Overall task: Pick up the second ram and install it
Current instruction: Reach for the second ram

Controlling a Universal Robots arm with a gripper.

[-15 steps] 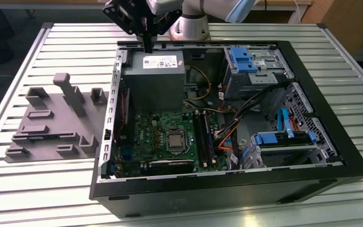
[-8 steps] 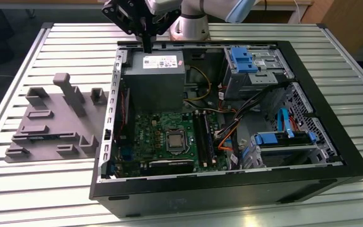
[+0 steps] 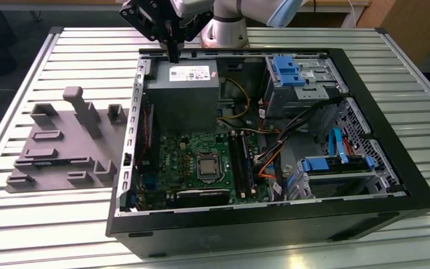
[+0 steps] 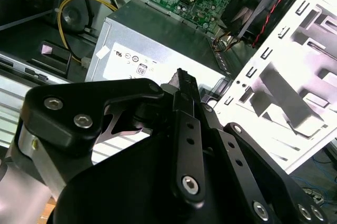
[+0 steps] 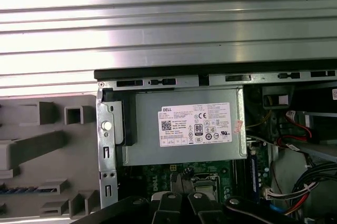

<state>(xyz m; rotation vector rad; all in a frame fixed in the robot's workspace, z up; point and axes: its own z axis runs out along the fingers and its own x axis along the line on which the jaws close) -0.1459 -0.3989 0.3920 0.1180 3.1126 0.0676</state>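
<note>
One claw [image 3: 174, 57], fingers together on nothing, hangs over your PSU [image 3: 181, 95]; mobo slots [image 3: 239, 162] lie nearer cam, lengthwise toward claw.

Bright, even light; glare on table slats [image 5: 168, 23] and case panel [image 4: 303, 45].

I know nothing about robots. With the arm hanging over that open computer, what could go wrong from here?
1. The gripper hangs close over the grey power supply, near the case's rim. A low or sideways move could probably knock either one.
2. Loose orange cables lie beside the motherboard's long black slots. They might snag anything reaching in there.
</note>
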